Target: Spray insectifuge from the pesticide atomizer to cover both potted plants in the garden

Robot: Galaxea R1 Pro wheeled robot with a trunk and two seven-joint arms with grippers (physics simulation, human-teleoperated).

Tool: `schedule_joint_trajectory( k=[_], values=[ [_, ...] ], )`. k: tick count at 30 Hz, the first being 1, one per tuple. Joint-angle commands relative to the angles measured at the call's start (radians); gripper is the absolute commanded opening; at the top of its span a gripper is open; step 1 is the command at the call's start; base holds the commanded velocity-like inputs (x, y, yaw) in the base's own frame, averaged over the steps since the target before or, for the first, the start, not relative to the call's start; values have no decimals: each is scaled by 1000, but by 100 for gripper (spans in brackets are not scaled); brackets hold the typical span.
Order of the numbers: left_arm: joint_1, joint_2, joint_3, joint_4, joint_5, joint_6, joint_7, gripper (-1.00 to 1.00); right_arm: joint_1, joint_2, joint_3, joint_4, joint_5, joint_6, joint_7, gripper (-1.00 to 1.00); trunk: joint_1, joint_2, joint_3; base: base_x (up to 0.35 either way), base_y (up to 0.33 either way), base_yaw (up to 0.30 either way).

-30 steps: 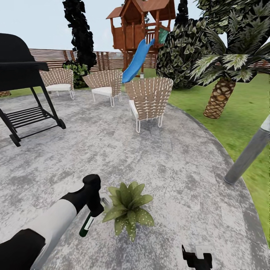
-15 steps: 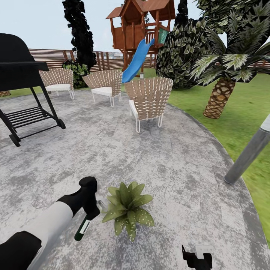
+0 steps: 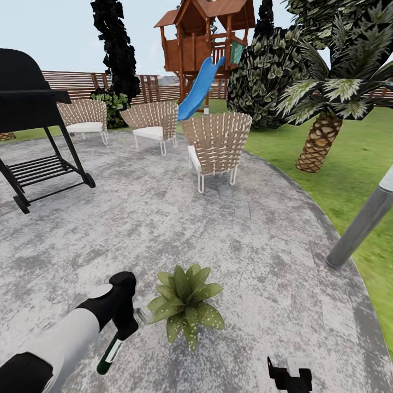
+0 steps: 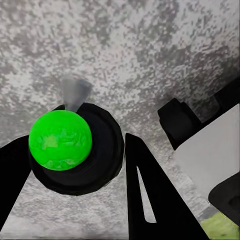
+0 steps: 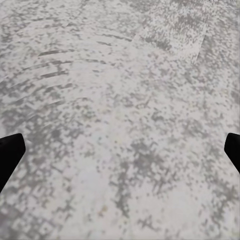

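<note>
Atomizer [image 3: 111, 350] clamped in left claw [image 3: 126, 327].

A round grey mottled paved patio [image 3: 218, 234] carries everything here, its curved edge meeting the green lawn [image 3: 349, 164] from about 1 to 4 o'clock. A low potted plant [image 3: 185, 305] with pointed, white-speckled leaves stands on it near 6 o'clock, a black grill [image 3: 33, 125] on its wheeled frame stands at 10 o'clock, and three woven chairs [image 3: 215, 144] with white cushions sit from 11 to 12 o'clock. A grey bollard post [image 3: 363, 221] rises tilted at the patio's edge at 3 o'clock.
</note>
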Motion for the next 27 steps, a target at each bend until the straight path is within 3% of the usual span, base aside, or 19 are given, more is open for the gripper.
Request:
schedule_joint_trajectory(
  k=[1, 2, 4, 7, 9, 19, 27],
  values=[
    [3, 15, -2, -4, -5, 10, -10, -100, -1, 0, 9, 0, -6, -3, -5, 100, 0, 0, -1, 0, 0, 0],
    [4, 26, 3, -8, -4, 11, -10, -100, -1, 0, 9, 1, -6, -3, -5, 100, 0, 0, -1, 0, 0, 0],
    [6, 43, 47, -16, -3, 11, -11, -100, -1, 0, 9, 1, -6, -3, -5, 100, 0, 0, -1, 0, 0, 0],
    [0, 41, 135, -20, -4, 4, -11, -100, -1, 0, 9, 1, -6, -3, -5, 100, 0, 0, -1, 0, 0, 0],
    [-1, 35, 156, -20, -5, -21, -9, -100, -1, 0, 9, 1, -6, -3, -5, 100, 0, 0, -1, 0, 0, 0],
    [8, 35, 156, -8, -18, -35, 3, -100, -1, 1, 9, -1, -6, -3, -5, 100, 0, 0, -1, -102, 75, -15],
    [8, 35, 157, -8, -20, -34, 27, -100, -1, 1, 9, -1, -6, -3, -5, 100, 0, 0, -1, -84, 261, -271]
  ],
)
